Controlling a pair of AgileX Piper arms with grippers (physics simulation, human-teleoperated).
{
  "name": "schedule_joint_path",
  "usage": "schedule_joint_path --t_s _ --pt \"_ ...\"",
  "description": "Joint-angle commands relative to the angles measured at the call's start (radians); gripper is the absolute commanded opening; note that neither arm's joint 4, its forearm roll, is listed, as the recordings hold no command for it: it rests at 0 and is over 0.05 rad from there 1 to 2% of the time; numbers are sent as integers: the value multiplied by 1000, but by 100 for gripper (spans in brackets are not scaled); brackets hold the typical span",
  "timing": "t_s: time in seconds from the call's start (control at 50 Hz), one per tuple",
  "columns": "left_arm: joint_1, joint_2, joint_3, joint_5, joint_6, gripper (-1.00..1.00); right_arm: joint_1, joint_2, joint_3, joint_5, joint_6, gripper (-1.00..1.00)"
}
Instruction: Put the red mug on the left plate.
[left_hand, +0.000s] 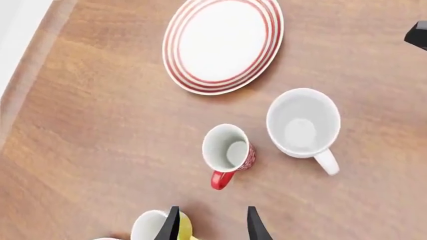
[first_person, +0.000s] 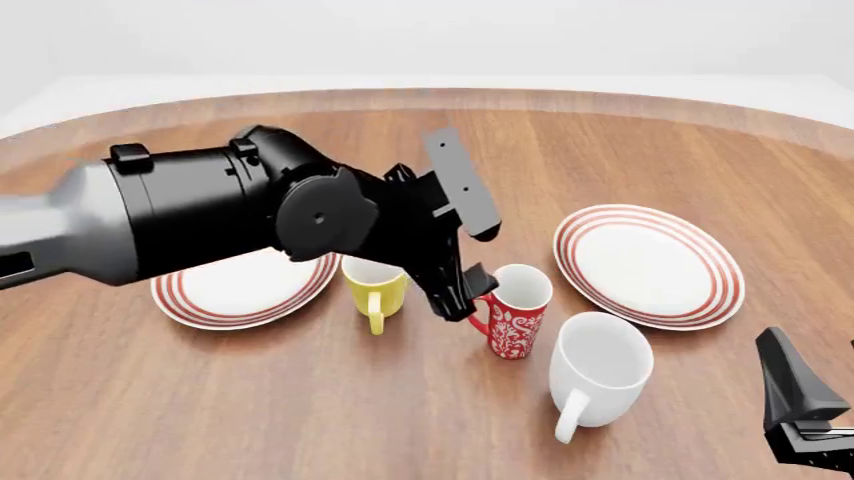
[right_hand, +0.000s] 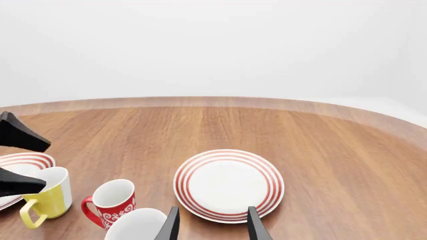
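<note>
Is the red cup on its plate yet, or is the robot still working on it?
Not yet. Nothing is finished: the red mug stands on the bare table between the yellow mug and the white mug. In hand: the left end effector is open and hovering right by the red mug, not gripping it. Left to do: grab it, lift it, and set it on the left plate.
</note>
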Motion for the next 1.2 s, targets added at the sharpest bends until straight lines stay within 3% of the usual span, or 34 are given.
schedule_joint_path --t_s 0.02,0.52,1.2 --pt "-6 34 18 -39 -14 100 0 0 0 0 0 100" --pt "-10 114 65 -158 -52 100 0 0 0 0 0 100" --pt "46 220 49 -197 -2 100 0 0 0 0 0 100"
